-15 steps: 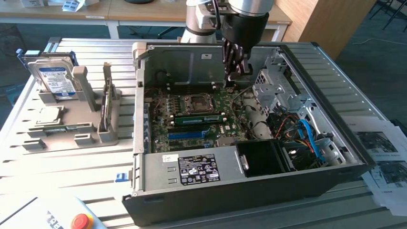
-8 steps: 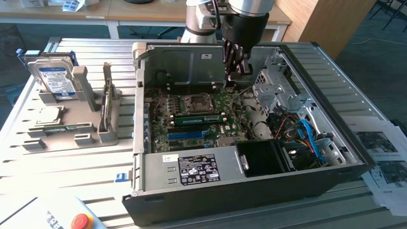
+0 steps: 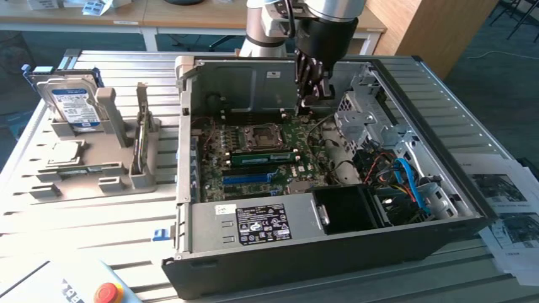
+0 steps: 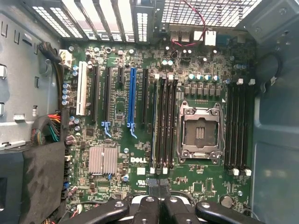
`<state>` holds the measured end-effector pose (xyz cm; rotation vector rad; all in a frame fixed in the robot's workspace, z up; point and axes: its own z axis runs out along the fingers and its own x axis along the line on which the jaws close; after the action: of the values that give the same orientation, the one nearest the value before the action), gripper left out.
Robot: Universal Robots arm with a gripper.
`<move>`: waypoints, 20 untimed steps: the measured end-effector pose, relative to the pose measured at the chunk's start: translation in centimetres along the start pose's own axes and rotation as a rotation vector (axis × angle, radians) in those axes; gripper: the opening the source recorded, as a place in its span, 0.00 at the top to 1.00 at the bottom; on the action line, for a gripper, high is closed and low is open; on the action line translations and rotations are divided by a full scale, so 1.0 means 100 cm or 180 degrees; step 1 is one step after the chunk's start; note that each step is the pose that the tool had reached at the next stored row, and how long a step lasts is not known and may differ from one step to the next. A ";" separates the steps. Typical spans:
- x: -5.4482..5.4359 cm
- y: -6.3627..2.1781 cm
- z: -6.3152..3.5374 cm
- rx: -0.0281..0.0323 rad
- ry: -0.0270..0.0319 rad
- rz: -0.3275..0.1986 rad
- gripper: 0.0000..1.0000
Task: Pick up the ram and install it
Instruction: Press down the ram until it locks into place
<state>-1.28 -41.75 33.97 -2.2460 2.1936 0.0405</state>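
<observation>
ROBOT AT WORK INSIDE A COMPUTER: A robot arm hangs into an open computer case (image 3: 337, 265) that lies on its side on a slatted metal counter (image 3: 101, 221). Its tool (image 3: 310, 101) is poised over the far end of the motherboard (image 3: 295, 136), at upper centre of the exterior view. The tool's fingers (image 4: 153, 187) are pressed tight together and hold nothing.

The ram (image 3: 261, 158), a thin green stick, stands on edge in a slot at the middle of the board. In the exterior view it sits just below the CPU socket (image 3: 256, 136) and above a blue slot (image 3: 248, 178), clear of the tool. From the wrist camera, the tool looks straight down on the board, where banks of dark memory slots flank the socket.

At the exterior view's left, a grey rack (image 3: 84, 170) on the counter holds a hard drive (image 3: 74, 104) upright and a dark card (image 3: 143, 136) on edge. Printed sheets (image 3: 509, 202) lie beside the case at the exterior view's right. A red button (image 3: 105, 292) shows in the lower left corner.
</observation>
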 end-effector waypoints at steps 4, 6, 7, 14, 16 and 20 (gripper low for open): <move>0.000 0.0000 0.0000 0.0000 0.0000 0.0000 0.90; 0.000 0.0000 0.0000 0.0000 0.0000 0.0000 0.90; 0.000 0.0000 0.0002 0.0000 0.0000 0.0000 0.90; 0.000 -0.0001 0.0061 0.0001 0.0000 0.0000 0.90; 0.000 -0.0002 0.0096 0.0001 0.0000 0.0000 0.90; 0.000 -0.0003 0.0155 0.0001 0.0000 0.0001 0.90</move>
<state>-1.28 -41.75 32.42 -2.2454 2.1938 0.0402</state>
